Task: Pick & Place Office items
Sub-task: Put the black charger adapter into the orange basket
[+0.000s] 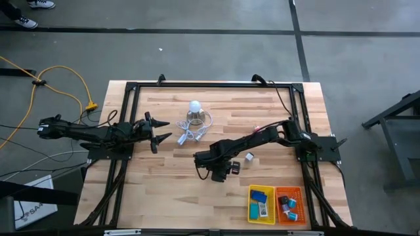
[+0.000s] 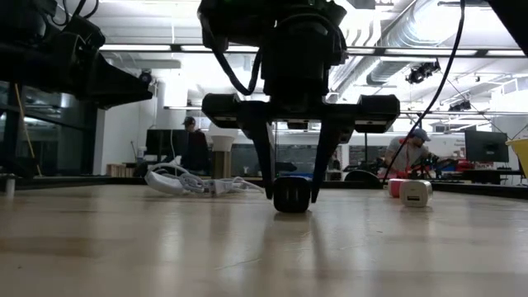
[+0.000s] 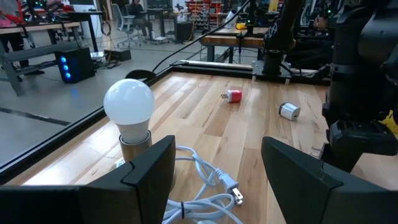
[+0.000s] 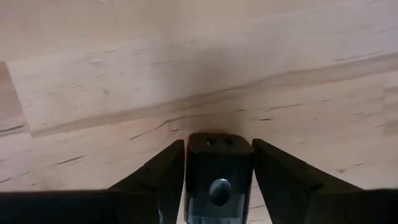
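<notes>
A small black block (image 4: 218, 180) is seen standing on the wood at the table's centre. A white cube (image 1: 249, 157) lies at its two o'clock, a pink cube (image 3: 234, 96) farther off at one o'clock.

floor (image 1: 197, 39): grey concrete | ceiling lights (image 2: 165, 48): lit | desks (image 3: 56, 28): behind

A pale wood-plank counter (image 1: 164, 196) edged by a black frame. Near its centre, toward twelve o'clock, a white bulb-topped metal object (image 1: 194, 113) stands with its looped white cord (image 1: 190, 134). A black block (image 1: 231, 168) sits on the boards at centre, a white cube (image 1: 249, 157) just beside it toward two o'clock. At five o'clock lie a yellow mesh tray (image 1: 251, 204) and an orange mesh tray (image 1: 300, 196), side by side
</notes>
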You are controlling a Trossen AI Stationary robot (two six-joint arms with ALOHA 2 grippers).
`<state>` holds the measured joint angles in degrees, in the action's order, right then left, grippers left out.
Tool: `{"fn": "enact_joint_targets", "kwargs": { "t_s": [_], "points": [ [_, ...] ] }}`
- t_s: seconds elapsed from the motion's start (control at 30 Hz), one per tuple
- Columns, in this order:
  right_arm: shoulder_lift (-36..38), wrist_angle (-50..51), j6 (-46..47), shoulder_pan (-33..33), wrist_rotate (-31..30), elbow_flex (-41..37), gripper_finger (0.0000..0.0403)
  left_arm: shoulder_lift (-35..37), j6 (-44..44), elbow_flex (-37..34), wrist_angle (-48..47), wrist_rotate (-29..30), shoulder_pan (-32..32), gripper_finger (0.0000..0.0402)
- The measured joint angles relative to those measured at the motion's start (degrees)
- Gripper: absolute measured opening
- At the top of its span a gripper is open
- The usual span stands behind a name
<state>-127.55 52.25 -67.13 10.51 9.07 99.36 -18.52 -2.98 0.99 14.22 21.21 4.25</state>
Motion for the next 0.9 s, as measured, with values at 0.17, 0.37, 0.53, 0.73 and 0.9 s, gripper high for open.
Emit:
{"fn": "enact_joint_targets", "kwargs": {
  "t_s": [0.17,0.37,0.53,0.73,0.9],
  "points": [
    [0.00,-0.15,-0.07,-0.07,0.01,0.00,0.0174,-0.01,0.00,0.00,0.00,0.01,0.00,0.0230],
    [0.00,-0.20,-0.07,-0.07,0.01,-0.01,0.0174,0.00,0.00,0.00,0.00,0.01,0.00,0.0230],
    [0.00,-0.22,-0.02,-0.07,0.03,0.01,0.0161,-0.01,0.00,0.00,0.00,0.01,0.00,0.0230],
    [0.04,-0.22,0.00,-0.07,0.44,0.02,0.0137,0.00,0.00,0.00,0.00,0.02,0.00,0.0230],
    [0.04,-0.26,0.02,-0.07,0.44,0.01,0.0150,-0.01,0.00,0.00,0.00,0.01,0.00,0.0230]
  ]
}}
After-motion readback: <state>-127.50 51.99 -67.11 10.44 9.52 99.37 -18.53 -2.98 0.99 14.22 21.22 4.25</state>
